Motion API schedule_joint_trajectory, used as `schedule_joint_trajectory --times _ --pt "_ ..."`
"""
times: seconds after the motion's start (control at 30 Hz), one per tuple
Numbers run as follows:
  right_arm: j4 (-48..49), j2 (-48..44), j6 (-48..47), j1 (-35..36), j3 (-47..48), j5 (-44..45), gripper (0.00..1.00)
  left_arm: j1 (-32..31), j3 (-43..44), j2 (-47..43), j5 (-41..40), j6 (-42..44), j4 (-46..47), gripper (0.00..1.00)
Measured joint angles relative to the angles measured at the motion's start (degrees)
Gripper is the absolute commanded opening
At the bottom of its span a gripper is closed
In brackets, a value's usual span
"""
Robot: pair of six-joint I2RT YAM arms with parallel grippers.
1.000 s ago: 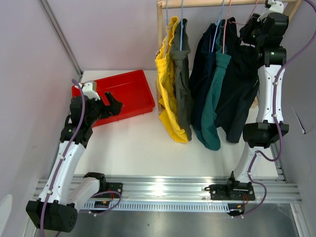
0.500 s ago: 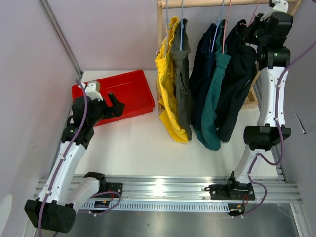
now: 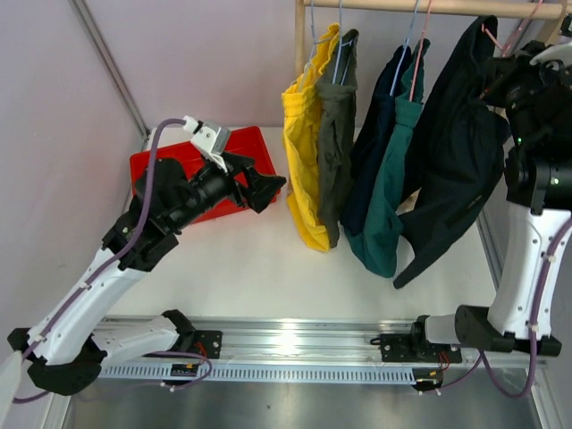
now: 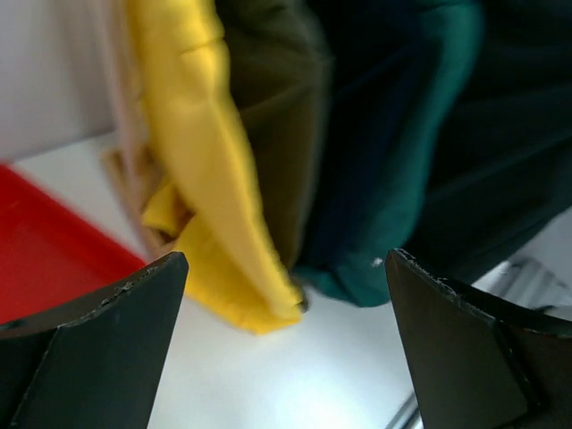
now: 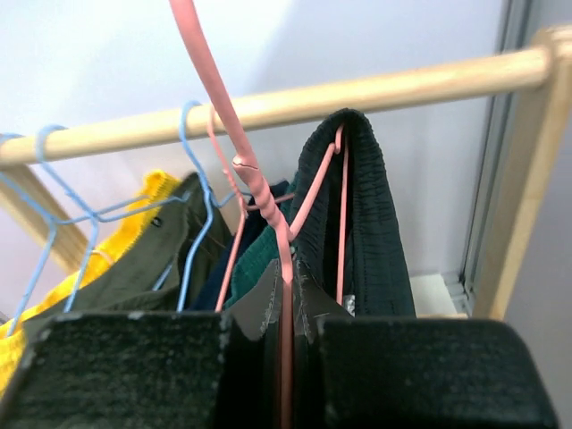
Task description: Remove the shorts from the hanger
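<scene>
Inspection finding: the right gripper (image 5: 288, 290) is pressed together on the wire of the pink hanger (image 5: 211, 85), pinching it just below the twisted neck. The black shorts (image 3: 456, 143) are draped over that hanger at the right end of the wooden rail (image 3: 375, 5) and hang at a slant above the table, apart from the other pairs. Whether the hook is seated on the rail cannot be told, since its top runs out of the wrist view. The yellow shorts (image 3: 302, 152), olive-grey shorts (image 3: 338, 134), navy shorts (image 3: 375, 143) and teal shorts (image 3: 389, 206) hang from the same rail to the left, some on blue hangers (image 5: 192, 179). The left gripper (image 4: 283, 257) is spread wide and holds nothing; it is stationed near the red tray (image 3: 147, 179), faces the yellow pair and is well apart from the black one. The step in hand is judged to be the freeing of the black shorts. It is recommended that the pinch on the wire be kept firm so the hanger cannot twist, that the free hem be taken by the left gripper low down, and that the cloth be drawn sideways off the hanger's arm, not straight down, so that the elastic waist is not caught.
</scene>
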Motion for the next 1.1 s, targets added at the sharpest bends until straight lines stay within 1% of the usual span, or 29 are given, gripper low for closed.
schedule_joint_trajectory --times 0.13,0.23,0.3,0.37,0.47,0.57,0.67,0.8,0.9,1.1 --pt "0.4 -4.9 0.2 0.0 -3.3 0.0 0.0 -6.7 8.3 3.0 -0.3 0.6 -0.7 0.99" --pt "1.1 -7.0 0.8 0.0 -7.3 -0.1 0.0 -10.8 11.3 5.2 1.6 0.8 -0.3 0.99" --pt "1.8 -9.2 1.6 0.0 -12.7 -0.3 0.0 -17.2 11.6 7.0 2.8 1.0 0.5 0.99" --pt "1.5 -10.8 2.2 0.0 -17.1 -0.4 0.0 -25.5 12.0 9.9 3.5 2.1 1.1 0.99" --pt "0.0 -12.2 3.6 0.0 -21.2 -0.8 0.0 -38.3 15.6 18.0 2.1 4.6 1.3 0.99" --pt "-0.6 -13.1 4.8 0.3 -22.4 -1.0 0.0 -44.8 19.9 26.7 0.0 6.4 1.9 0.99" --pt "-1.4 -15.0 5.8 1.0 -22.7 -1.1 0.0 -47.0 22.3 33.7 -3.6 7.4 3.1 0.99" --pt "-2.4 -18.7 6.7 1.4 -22.7 -1.2 0.0 -47.4 26.0 40.2 -8.1 8.4 4.4 0.99" --pt "-3.5 -21.6 7.3 1.4 -22.6 -1.2 0.0 -47.4 29.8 44.0 -11.5 9.3 6.0 0.99" --pt "-5.4 -24.0 8.2 1.4 -22.0 -1.9 0.0 -47.4 36.6 49.5 -16.9 10.9 8.6 0.99"
